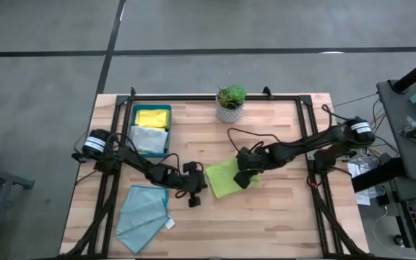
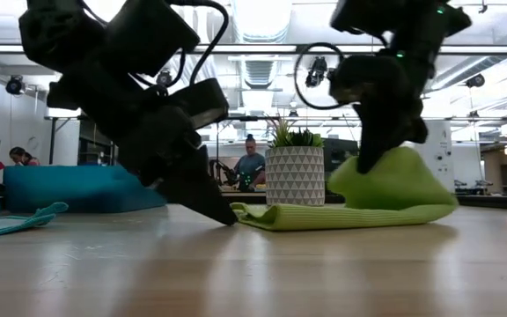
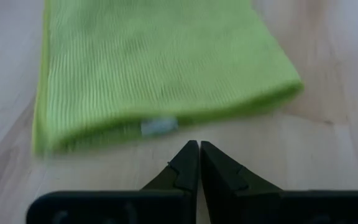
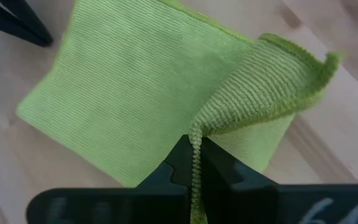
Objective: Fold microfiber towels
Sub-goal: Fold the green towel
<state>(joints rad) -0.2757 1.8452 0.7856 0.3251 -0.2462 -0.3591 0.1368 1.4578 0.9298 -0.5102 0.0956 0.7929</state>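
- Nearest the table's front edge, a teal cloth [image 1: 143,215] with a white tag lies spread flat, untouched.
- At mid-table, the left gripper [image 3: 199,150] rests with its fingers pressed together and empty, tips on the wood just beside the near edge of the green cloth [image 1: 226,177].
- The right gripper [image 4: 194,152] is clamped on one edge of the green cloth, lifting that flap above the part lying flat.
- The step in hand looks like a second fold; next, the raised flap needs carrying across to the far edge and laying down squarely.
- Farther back, a tray [image 1: 166,130] holds a yellow cloth [image 1: 151,118] and a grey cloth [image 1: 147,139]; a potted plant [image 1: 230,102] stands near the far edge.
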